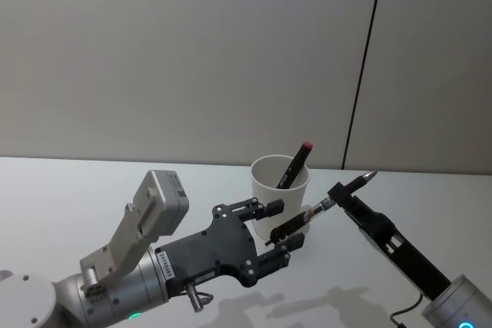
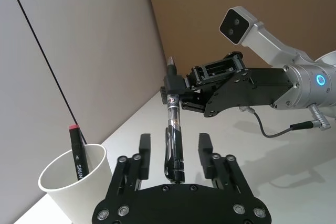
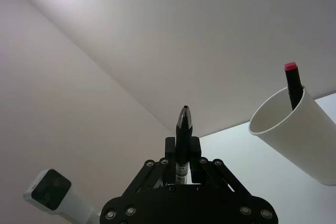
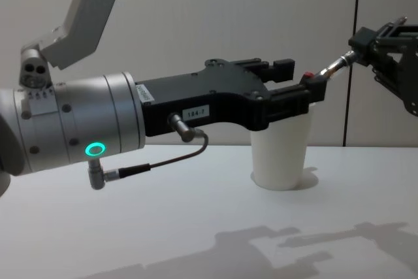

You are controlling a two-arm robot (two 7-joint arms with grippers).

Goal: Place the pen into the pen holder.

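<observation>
Left gripper (image 1: 280, 226) nearest, fingers spread, pen (image 1: 323, 205) lying between them untouched. Right gripper (image 1: 344, 192) at 3 o'clock of the cup, clamped on the pen near its tip. Pen holder (image 1: 278, 190) stands on white table (image 1: 61, 190), grey panelled wall (image 1: 192, 51) behind. Marker (image 1: 296, 163) leans inside the cup; left wrist view reads "SRUN" on it. Chest view shows label "184-7" on the left gripper.

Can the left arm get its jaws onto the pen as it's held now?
Probably yes. The pen, clamped in the right gripper, already lies between the open jaws of the left gripper, beside the pen holder; nothing blocks closing.
</observation>
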